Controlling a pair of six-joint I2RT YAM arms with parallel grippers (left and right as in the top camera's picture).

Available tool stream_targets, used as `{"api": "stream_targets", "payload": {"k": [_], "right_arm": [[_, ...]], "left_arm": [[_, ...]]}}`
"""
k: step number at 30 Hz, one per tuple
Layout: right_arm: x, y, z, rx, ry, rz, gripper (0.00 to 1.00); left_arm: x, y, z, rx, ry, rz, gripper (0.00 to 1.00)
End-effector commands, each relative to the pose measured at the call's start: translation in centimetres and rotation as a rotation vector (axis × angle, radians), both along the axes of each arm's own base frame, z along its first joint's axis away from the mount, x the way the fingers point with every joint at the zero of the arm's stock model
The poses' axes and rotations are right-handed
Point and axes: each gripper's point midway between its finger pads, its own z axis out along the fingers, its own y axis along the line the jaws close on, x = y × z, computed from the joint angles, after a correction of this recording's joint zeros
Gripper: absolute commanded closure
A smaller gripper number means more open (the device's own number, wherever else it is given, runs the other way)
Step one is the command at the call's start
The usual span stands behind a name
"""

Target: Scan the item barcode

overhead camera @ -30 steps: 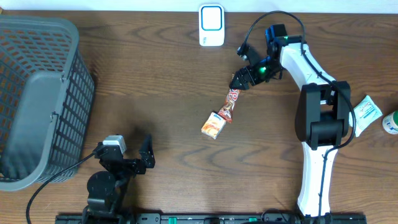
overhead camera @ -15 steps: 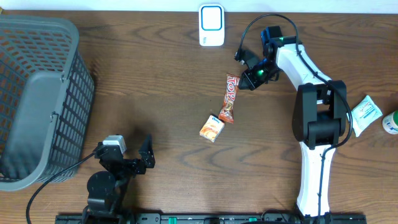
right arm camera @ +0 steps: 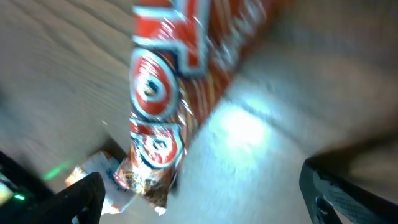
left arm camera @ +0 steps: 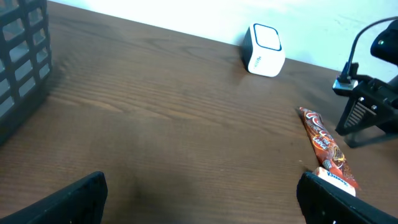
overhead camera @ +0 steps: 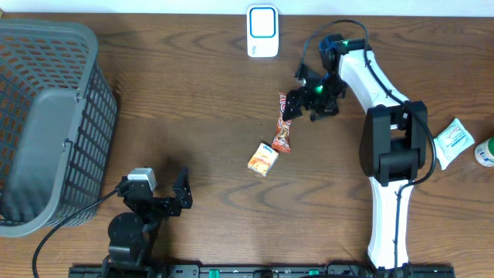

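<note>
Reaching over the far side of the bench [overhead camera: 193, 93], the right arm bends left, and the right end effector [overhead camera: 303, 96] stands spread wide, pinching nothing. The bar [overhead camera: 283, 122] lies flat just left of it, far end level with the jaws; the blurred wrist view seems to show no contact. The left end effector [overhead camera: 164, 199] rests spread at the near edge.

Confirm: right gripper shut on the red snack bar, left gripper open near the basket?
Wrong on the grip. The right gripper is open, its fingers wide apart and off the red snack bar, which lies on the table; the right wrist view shows it. The left gripper is open near the basket, as stated.
</note>
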Motion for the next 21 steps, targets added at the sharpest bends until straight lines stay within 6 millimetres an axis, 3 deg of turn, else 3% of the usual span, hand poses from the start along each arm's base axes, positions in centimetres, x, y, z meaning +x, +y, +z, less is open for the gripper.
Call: {"api": "stream_targets", "payload": {"k": [1,6,14,21], "right_arm": [[-1.3,1.0,-2.1,-0.143,0.116,-0.131,0.05],[-1.4,1.6,-3.2,-0.353,0.091,-0.254,0.1],[-0.9,1.5,-3.6,-0.665,-0.057,-0.478,0.34],[-1.5,3.2,-3.5,-0.689,-0.087,-0.51,0.85]], "left_arm": [[-0.2,-0.1,-1.2,-0.008,0.038,-0.008,0.02],[-0.2,-0.1,-1.2,-0.008,0.038,-0.008,0.02],[-0.2,-0.2,-1.2,-0.008,0.038,-0.008,0.02],[-0.2,-0.2,-1.2,-0.008,0.038,-0.008,0.02]]}}
